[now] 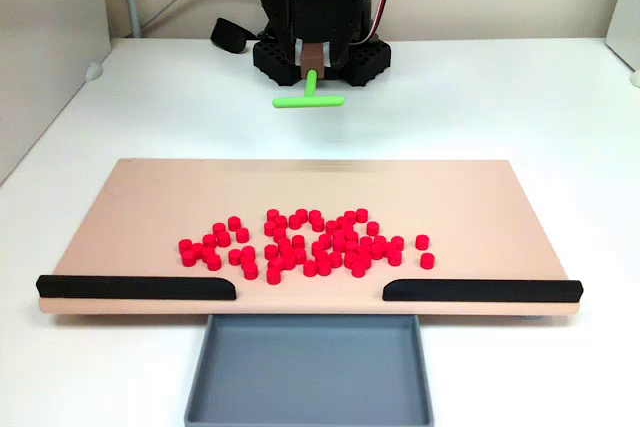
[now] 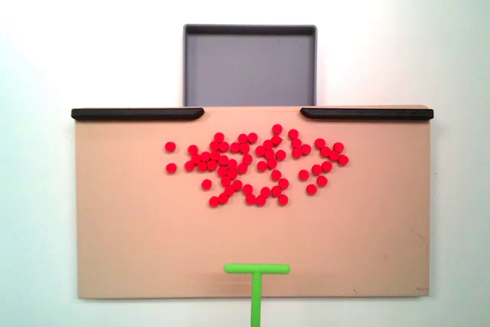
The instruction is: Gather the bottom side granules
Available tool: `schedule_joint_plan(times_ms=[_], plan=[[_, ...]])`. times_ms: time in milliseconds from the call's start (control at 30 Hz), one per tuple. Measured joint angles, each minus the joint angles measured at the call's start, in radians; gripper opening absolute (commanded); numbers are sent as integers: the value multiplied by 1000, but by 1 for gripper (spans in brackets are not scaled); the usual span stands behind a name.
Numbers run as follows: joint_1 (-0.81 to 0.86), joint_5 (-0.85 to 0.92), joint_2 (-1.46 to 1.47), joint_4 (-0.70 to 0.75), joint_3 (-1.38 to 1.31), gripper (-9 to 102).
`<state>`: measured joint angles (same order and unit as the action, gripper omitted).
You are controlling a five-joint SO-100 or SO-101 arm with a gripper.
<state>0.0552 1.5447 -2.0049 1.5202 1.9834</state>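
Hand [image 1: 312, 75], apparently gripping green T-tool [image 1: 308, 99]

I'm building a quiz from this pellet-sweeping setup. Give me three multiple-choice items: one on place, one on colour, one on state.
1. Where do the granules lie?
A. in the grey tray
B. on the tan board
C. on the white table

2. What colour is the T-shaped tool?
A. green
B. black
C. red

3. How does the grey tray stand?
A. full of granules
B. empty
C. flipped over

Answers:
1 B, they are scattered on the tan board.
2 A, it is bright green in both fixed views.
3 B, its floor is bare.
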Motion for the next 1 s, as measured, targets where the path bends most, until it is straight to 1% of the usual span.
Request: schedule_joint_plan(times_ms=[667,833,1000], plan=[[0,-18,51,-2,0,0],[-32,-64,84,-58,0,0],[-40,-66,106,-60,0,0]])
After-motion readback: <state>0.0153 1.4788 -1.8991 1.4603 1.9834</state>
